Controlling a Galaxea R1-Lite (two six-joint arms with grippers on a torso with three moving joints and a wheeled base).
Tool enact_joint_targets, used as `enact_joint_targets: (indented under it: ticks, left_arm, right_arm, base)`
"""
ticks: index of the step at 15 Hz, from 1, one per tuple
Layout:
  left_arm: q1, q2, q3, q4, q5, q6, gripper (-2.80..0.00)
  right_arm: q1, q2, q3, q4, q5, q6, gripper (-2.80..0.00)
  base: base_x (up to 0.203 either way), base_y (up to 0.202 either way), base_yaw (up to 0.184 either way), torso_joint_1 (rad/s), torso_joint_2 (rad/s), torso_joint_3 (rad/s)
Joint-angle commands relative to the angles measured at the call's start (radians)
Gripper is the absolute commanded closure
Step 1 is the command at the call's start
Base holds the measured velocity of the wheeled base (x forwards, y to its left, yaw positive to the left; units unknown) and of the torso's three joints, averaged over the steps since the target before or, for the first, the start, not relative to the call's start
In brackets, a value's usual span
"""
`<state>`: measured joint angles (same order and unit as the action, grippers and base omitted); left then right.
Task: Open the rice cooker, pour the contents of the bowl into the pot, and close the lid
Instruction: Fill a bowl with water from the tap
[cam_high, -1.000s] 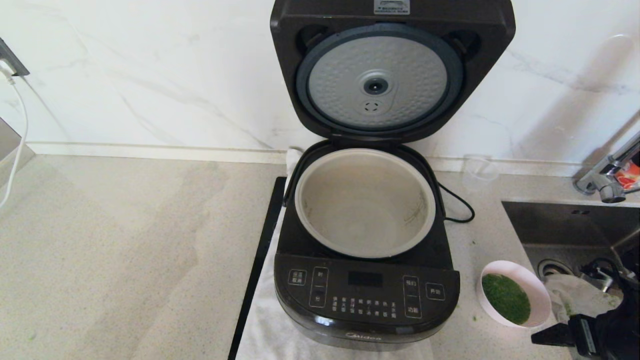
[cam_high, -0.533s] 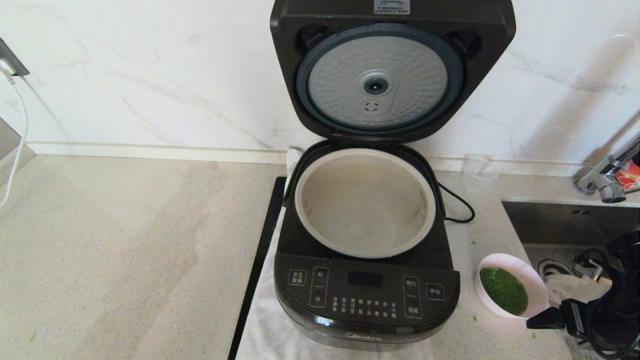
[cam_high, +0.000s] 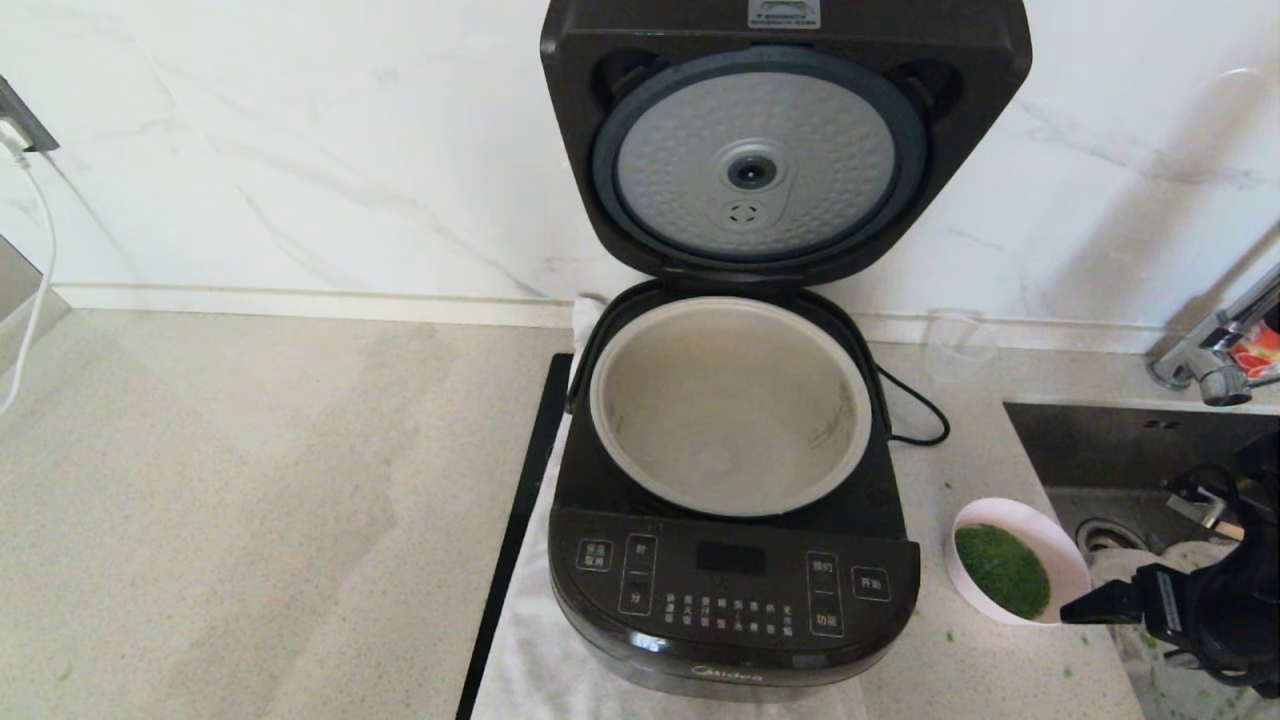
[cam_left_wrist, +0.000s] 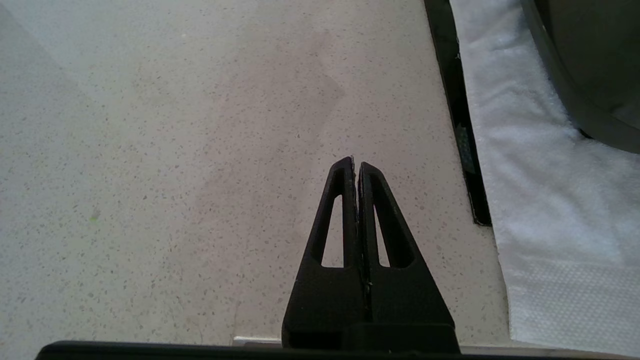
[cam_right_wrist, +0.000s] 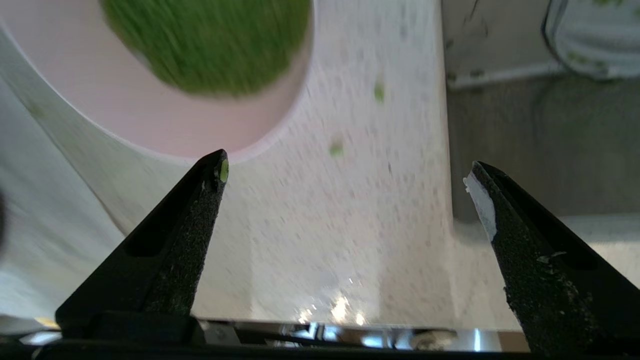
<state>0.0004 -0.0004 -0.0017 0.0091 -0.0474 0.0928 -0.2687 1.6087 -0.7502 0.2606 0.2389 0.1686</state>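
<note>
The rice cooker (cam_high: 735, 590) stands on the counter with its lid (cam_high: 755, 165) raised against the wall, silver dimpled underside facing me. The beige pot (cam_high: 730, 400) inside looks bare. To the cooker's right sits the small bowl (cam_high: 1065, 560), pink inside, holding chopped green contents (cam_high: 1002, 570). My right gripper (cam_right_wrist: 345, 170) is open just to the right of the bowl, one fingertip (cam_right_wrist: 215, 167) at the rim of the bowl (cam_right_wrist: 165, 125), nothing between the fingers. My left gripper (cam_left_wrist: 356, 162) hangs shut over bare counter left of the cooker, outside the head view.
A white towel (cam_high: 540, 640) and a black strip (cam_high: 520, 530) lie under and beside the cooker. The sink (cam_high: 1130, 450) with a cloth (cam_high: 1130, 575) and a faucet (cam_high: 1215, 350) are at the right. A clear cup (cam_high: 958, 340) stands by the wall. Loose green bits (cam_right_wrist: 336, 148) dot the counter.
My right gripper has moved away from the counter's front edge, alongside the bowl. The bowl has slid a little back and toward the cooker. The left arm has not moved.
</note>
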Motion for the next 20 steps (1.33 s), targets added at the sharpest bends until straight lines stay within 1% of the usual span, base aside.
enact_joint_targets:
  ticks: [1,7,14,15,18,20]
  left_arm:
    - [0.000,-0.001,0.000,0.000,0.000,0.001,0.00]
    - [0.000,-0.001,0.000,0.000,0.000,0.001,0.00]
    - [0.000,-0.001,0.000,0.000,0.000,0.001,0.00]
    - [0.001,-0.001,0.000,0.000,0.000,0.001,0.00]
    - [0.000,-0.001,0.000,0.000,-0.002,0.001,0.00]
    - [0.000,-0.001,0.000,0.000,0.000,0.001,0.00]
  right_arm:
    - [0.000,0.022,-0.046,0.001,0.001,0.033,-2.80]
    - [0.000,0.146,-0.118,-0.009,-0.006,0.046,-2.80]
    - [0.006,0.207,-0.150,-0.012,-0.007,0.048,-2.80]
    - [0.006,0.213,-0.154,-0.012,-0.009,0.050,0.00]
    - [0.016,0.234,-0.159,-0.016,-0.010,0.057,0.00]
    - [0.037,0.255,-0.159,-0.033,-0.030,0.060,0.00]
  base:
    - [0.000,0.000,0.000,0.000,0.00,0.000]
    - [0.000,0.000,0.000,0.000,0.00,0.000]
    - [0.000,0.000,0.000,0.000,0.00,0.000]
    - [0.000,0.000,0.000,0.000,0.00,0.000]
    - [0.000,0.000,0.000,0.000,0.00,0.000]
    - [0.000,0.000,0.000,0.000,0.00,0.000]
